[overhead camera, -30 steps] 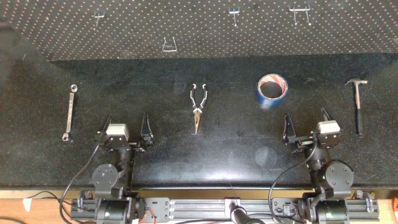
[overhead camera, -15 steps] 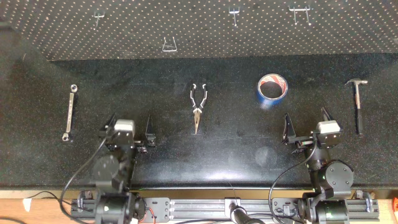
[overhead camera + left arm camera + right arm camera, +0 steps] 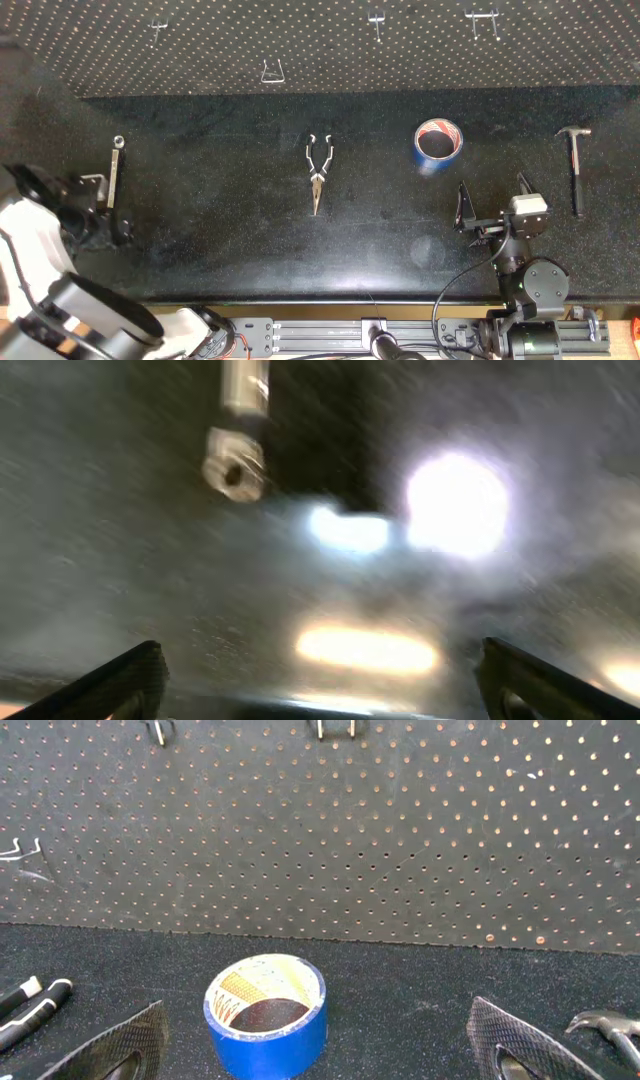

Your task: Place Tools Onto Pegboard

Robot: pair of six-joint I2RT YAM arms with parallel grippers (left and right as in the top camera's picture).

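**Left gripper held open over the wrench end; 4 tools lie on the mat**

The left gripper (image 3: pixel 318 665) is seen with its 2 fingers spread wide apart and nothing between them. In the left wrist view, the ring end of the wrench (image 3: pixel 235 460) is seen on the mat just ahead of the fingers and not touched by them. In the top view the wrench (image 3: pixel 115 165) is found at the far left of the black mat (image 3: pixel 230 240), lying roughly lengthwise toward the pegboard (image 3: pixel 320 45), with the left arm's wrist beside its near end.

The right gripper (image 3: pixel 493 203) is held raised near its base, fingers apart and empty. The tape (image 3: pixel 266 1015) is seen ahead of it, lying flat on the mat, well clear of both fingers.

The pliers (image 3: pixel 318 170) are laid at the mat's middle, tips pointing toward the arms. The hammer (image 3: pixel 575 170) is laid at the far right, head toward the pegboard.

4 hooks (image 3: pixel 271 72) are fixed on the pegboard, and none is seen to carry a tool.
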